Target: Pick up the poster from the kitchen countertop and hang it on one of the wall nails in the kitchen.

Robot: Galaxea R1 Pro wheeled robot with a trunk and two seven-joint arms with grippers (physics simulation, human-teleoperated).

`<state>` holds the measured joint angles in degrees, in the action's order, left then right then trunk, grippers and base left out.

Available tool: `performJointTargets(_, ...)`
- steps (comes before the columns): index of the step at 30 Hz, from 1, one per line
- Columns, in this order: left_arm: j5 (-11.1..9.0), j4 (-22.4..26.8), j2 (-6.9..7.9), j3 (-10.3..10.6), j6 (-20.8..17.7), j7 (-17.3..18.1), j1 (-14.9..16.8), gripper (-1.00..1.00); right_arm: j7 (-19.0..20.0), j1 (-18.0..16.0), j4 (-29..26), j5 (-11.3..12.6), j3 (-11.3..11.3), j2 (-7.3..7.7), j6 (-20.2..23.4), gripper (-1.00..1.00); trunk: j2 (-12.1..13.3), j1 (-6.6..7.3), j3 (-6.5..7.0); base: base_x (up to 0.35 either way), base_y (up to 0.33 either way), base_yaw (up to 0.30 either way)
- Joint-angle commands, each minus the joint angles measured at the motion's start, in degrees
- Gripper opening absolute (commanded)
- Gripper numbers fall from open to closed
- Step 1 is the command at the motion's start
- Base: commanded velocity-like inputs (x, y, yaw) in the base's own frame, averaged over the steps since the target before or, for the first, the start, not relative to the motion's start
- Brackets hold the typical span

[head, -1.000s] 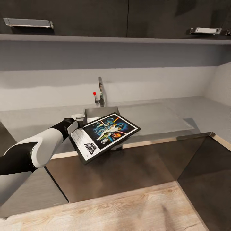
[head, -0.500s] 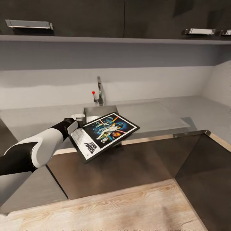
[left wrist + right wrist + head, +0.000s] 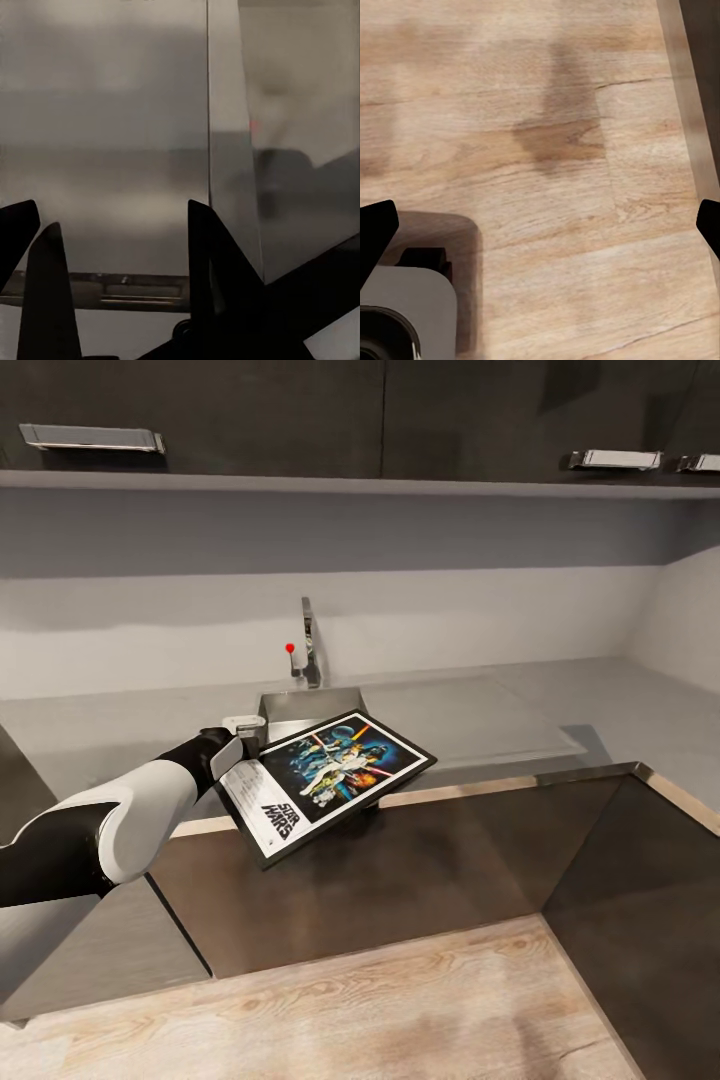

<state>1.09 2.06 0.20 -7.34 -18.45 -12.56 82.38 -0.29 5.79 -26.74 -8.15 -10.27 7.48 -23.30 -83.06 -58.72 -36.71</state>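
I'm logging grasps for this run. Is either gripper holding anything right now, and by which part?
The left gripper holds the poster by its edge near its left corner. The right gripper is open over the floor, holding nothing.

Left tool (image 3: 243, 738) fingertips hidden behind the poster (image 3: 325, 781).

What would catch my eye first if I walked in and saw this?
The bright Star Wars poster, held tilted over the front edge of the grey countertop by the left gripper at the end of a white and black arm. Just behind it stands a steel tap with a small red dot beside it, over the sink. Dark cabinets hang above.
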Motion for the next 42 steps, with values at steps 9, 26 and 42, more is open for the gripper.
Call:
performJointTargets(9, -0.65, -0.3, -0.02, -1.54, -0.44, -0.01, -0.03, 1.0, -0.05, 0.02, -0.07, -0.59, -0.28, -0.02, -0.08, 1.0, -0.02, -0.01, -0.05, 0.0, 0.0, 0.0)
performJointTargets(26, -0.64, 0.58, 0.14, -1.23, -0.44, -0.01, -0.03, 1.0, -0.03, 0.02, 0.02, -0.62, -0.28, -0.01, -0.08, 1.0, -0.02, -0.01, 1.19, 0.0, 0.0, 0.0)
performJointTargets(42, -1.46, 17.08, 0.48, -1.88, -7.85, 1.36, -0.03, 1.0, -0.03, 0.02, 0.02, -0.59, -0.34, -0.01, -0.08, 1.0, -0.02, -0.01, 2.39, 0.0, 0.0, 0.0)
